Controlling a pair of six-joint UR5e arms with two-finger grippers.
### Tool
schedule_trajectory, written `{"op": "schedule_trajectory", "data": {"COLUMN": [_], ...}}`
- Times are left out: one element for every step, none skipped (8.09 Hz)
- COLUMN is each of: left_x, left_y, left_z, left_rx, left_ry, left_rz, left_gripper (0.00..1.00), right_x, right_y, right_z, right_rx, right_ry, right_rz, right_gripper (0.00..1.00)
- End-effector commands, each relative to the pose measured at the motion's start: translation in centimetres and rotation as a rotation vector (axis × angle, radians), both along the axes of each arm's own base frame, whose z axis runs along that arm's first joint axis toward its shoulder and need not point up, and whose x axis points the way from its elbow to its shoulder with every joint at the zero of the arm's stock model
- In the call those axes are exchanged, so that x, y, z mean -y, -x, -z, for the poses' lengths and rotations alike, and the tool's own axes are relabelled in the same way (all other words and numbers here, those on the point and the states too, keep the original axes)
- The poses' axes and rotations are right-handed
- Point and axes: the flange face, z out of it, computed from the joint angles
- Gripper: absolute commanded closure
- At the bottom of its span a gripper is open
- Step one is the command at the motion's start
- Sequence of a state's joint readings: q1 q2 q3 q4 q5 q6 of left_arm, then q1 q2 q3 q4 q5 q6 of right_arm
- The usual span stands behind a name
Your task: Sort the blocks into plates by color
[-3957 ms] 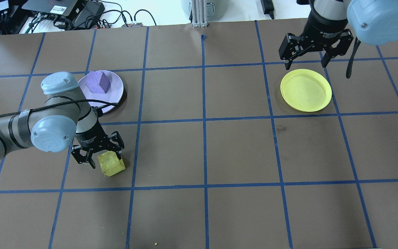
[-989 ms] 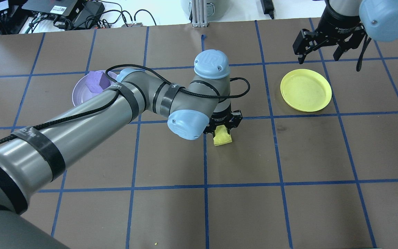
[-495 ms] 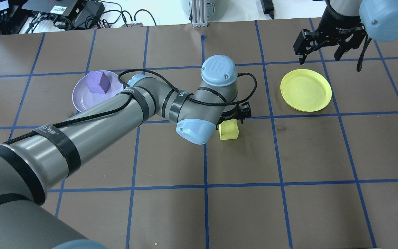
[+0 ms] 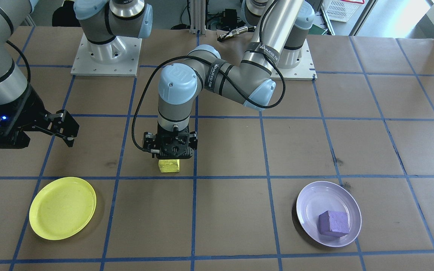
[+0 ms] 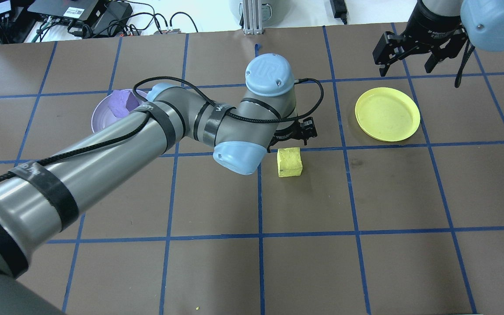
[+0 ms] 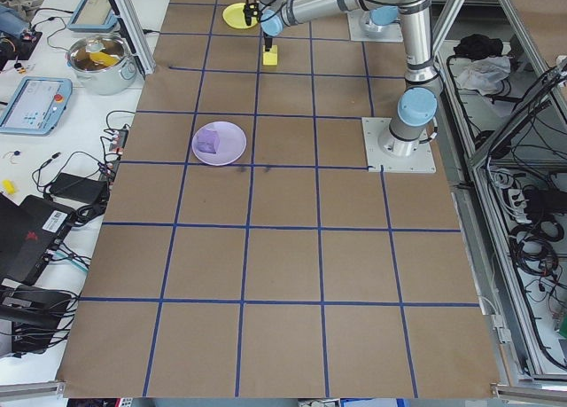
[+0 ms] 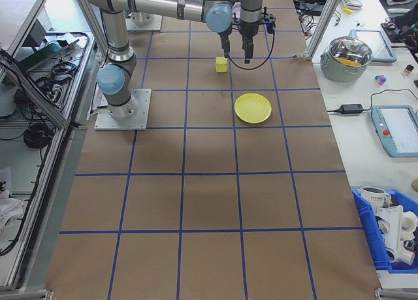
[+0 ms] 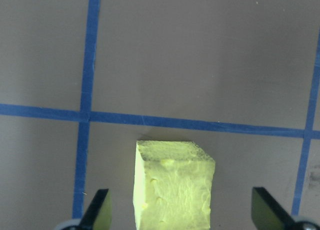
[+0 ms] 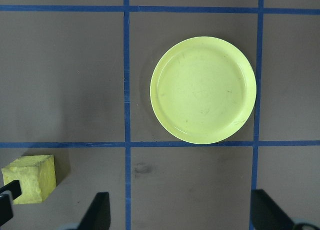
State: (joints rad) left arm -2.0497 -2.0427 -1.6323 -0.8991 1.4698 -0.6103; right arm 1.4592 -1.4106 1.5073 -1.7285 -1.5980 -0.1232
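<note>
From my station I see a brown table (image 5: 304, 262) gridded with blue tape (image 5: 259, 197), flanked by white side benches (image 7: 385, 71) holding a steel pot (image 7: 347, 57), tablets (image 7: 396, 129), cables (image 6: 62, 190) and a blue bin (image 7: 390, 231).

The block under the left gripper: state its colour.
Bright yellow block, seen best in the left wrist view, between the open fingers of the left gripper.

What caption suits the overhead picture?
Left claw open beside the yellow block; yellow plate empty.

The left wrist camera looks straight down (close) at the yellow block (image 8: 173, 185).
</note>
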Motion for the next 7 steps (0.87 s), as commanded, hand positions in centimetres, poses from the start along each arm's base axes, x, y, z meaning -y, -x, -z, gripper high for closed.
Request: {"op": "schedule_trajectory", "data": {"left_x": [2.0, 3.9, 5.0, 4.9, 3.7, 2.5, 2.0], "left_y": [-7.6, -13.2, -18.6, -23.1, -25.9, -27.8, -28.0], "left_z": [-9.5, -12.9, -16.7, -21.1, -26.4, -29.8, -32.1], "left_rx": [0.126, 0.188, 0.194, 0.197, 0.198, 0.203, 0.209], "left_ry": [0.018, 0.045, 0.042, 0.04, 0.045, 0.009, 0.047], "left_rz": [0.124, 0.164, 0.138, 0.114, 0.104, 0.081, 0.092], "left_gripper": [0.0, 0.0, 0.0, 0.0, 0.0, 0.0, 0.0], "right_x": [0.3, 0.3, 0.1, -0.1, -0.9, -2.0, -2.3], "right_y": [-0.1, -0.1, -0.7, -2.6, -5.5, -8.8, -11.8], "right_z": [0.4, 0.1, 0.2, 1.4, 3.3, 5.1, 6.6], "right_rx": [0.002, -0.005, 0.002, 0.031, 0.051, 0.053, 0.046], "right_ry": [0.009, 0.015, 0.013, -0.008, -0.043, -0.075, -0.087], "right_rz": [-0.025, -0.069, -0.075, -0.091, -0.061, -0.013, -0.033], "right_gripper": [0.0, 0.0, 0.0, 0.0, 0.0, 0.0, 0.0]}}
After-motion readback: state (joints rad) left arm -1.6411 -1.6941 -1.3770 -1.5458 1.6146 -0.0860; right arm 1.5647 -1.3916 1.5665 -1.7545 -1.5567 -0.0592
